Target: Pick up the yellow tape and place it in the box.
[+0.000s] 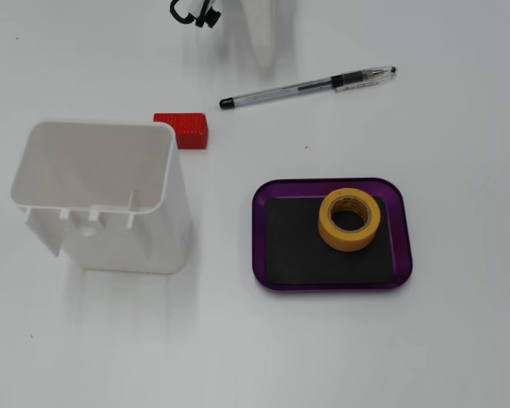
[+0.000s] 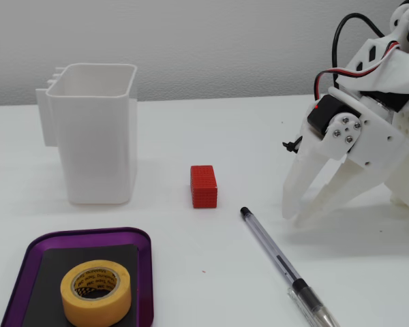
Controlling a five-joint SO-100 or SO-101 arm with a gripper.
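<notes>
Nothing is held by the claw (image 2: 296, 216), its fingers slightly parted near the desk's (image 2: 211, 129) right edge. Yellow tape (image 1: 350, 218) is seen flat inside the box (image 1: 399, 223), well apart, open desk between.

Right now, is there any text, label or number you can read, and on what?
Tape: dark print on the pale core, too small and blurred to read in both fixed views.
Pen: no legible marking.
Red block, white container, tray, gripper: no text visible.
</notes>
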